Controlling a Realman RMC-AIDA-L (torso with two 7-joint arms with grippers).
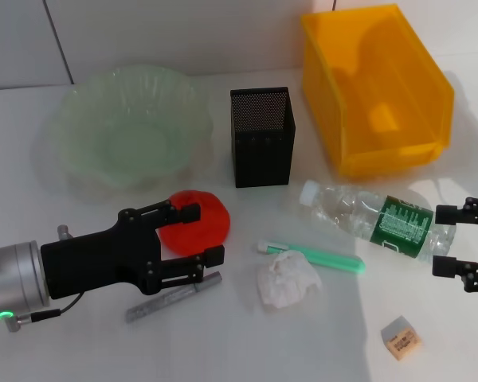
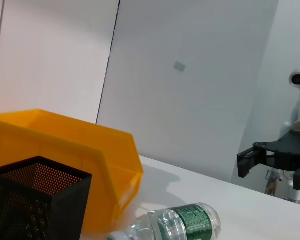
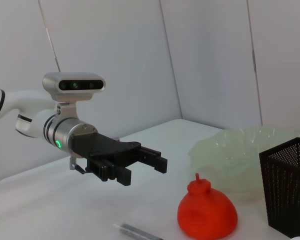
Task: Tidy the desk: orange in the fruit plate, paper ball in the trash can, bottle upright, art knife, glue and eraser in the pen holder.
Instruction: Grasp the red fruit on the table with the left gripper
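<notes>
A red-orange orange (image 1: 197,220), pale green fruit plate (image 1: 127,123), black mesh pen holder (image 1: 260,136) and yellow trash can (image 1: 372,87) are seen; the bottle (image 1: 374,220) is green-labelled, on a white tabletop (image 1: 319,342)

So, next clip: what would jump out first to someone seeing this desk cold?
Probably the yellow bin at the far right of the white table, then the bright red-orange fruit near the middle, with the open left gripper hovering just above it. After that, the clear bottle lying on its side in front of the bin, the open right gripper at its base, and the crumpled paper ball near the front.
</notes>
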